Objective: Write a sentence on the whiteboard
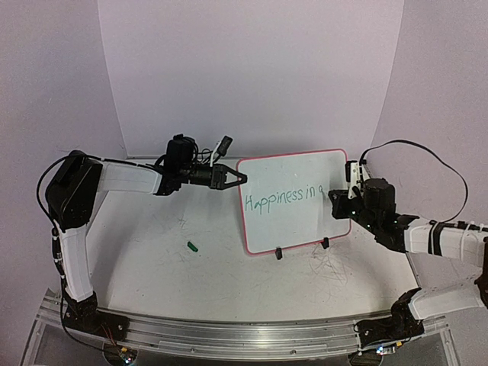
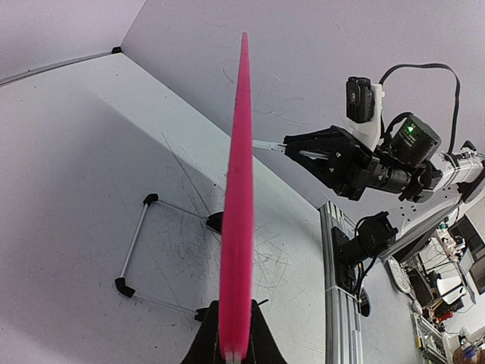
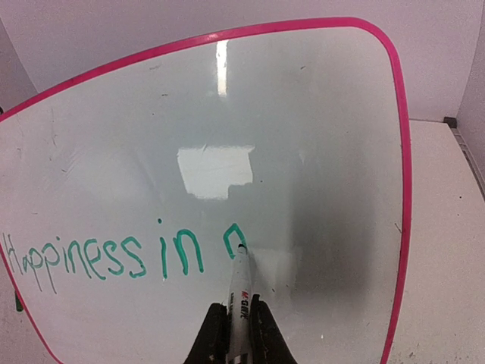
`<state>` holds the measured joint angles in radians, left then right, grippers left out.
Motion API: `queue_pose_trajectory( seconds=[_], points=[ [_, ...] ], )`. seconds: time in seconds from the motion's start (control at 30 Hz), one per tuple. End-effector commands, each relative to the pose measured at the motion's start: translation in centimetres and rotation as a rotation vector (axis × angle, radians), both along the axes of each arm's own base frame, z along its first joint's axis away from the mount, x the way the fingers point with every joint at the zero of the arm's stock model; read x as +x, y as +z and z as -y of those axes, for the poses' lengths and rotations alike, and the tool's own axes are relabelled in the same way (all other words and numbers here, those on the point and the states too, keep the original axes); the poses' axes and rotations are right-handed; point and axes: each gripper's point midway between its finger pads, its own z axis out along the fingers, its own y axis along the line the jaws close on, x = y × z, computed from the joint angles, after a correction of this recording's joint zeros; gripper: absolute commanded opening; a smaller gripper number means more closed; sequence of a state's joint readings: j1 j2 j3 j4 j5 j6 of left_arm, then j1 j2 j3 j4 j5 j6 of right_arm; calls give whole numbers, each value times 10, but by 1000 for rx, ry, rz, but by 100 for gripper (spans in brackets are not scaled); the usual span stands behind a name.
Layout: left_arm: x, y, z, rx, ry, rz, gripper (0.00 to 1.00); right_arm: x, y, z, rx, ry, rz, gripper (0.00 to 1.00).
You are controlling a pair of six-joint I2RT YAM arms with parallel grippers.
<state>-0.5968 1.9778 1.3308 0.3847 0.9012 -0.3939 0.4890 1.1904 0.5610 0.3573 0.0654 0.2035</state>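
The board point(image 1: 293, 229) is standing upright on the counter point(image 1: 152, 259) on its two black feet point(image 1: 279, 254), its writing face turned toward the arms so both the top camera and the right wrist camera are looking straight at it. The left gripper point(image 1: 241, 179) is pinching the board's left rim, jaws closed narrow on the thin pink edge. Judging by its placement, it is bracing the board so that it is not tipping back or sliding under the pen's pressure. The right gripper point(image 3: 235, 326) is clamping a marker point(image 3: 241, 296) between its fingers, barrel pointing forward along the wrist, so the tip is meeting the glossy face nearly head-on. The sentence point(image 3: 106, 254) is running in green across the lower middle of the board, reading "Happiness in" so far, and the tip is touching the surface at the right foot of a small, partly formed loop just after "in". A new word is evidently beginning, with bare white space waiting to its right. A small green piece point(image 1: 193, 245), perhaps the marker's cap, is lying on the counter well left of the board, out of the way of both arms.
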Motion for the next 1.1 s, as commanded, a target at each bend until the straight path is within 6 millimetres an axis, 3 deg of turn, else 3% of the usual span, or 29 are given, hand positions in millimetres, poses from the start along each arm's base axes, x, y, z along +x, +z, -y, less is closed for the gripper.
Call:
queue_pose_trajectory(
  seconds=[0.0,0.5,1.07],
  points=[
    [-25,1,14,11,-66,2,0,10,18,1,17,-30,52,0],
    [-25,3,14,9,-67,5,0,-6,-8,4,1,-22,-39,0],
    [-25,2,15,10,-67,3,0,-21,-24,-1,-11,1,-89,0]
  ],
)
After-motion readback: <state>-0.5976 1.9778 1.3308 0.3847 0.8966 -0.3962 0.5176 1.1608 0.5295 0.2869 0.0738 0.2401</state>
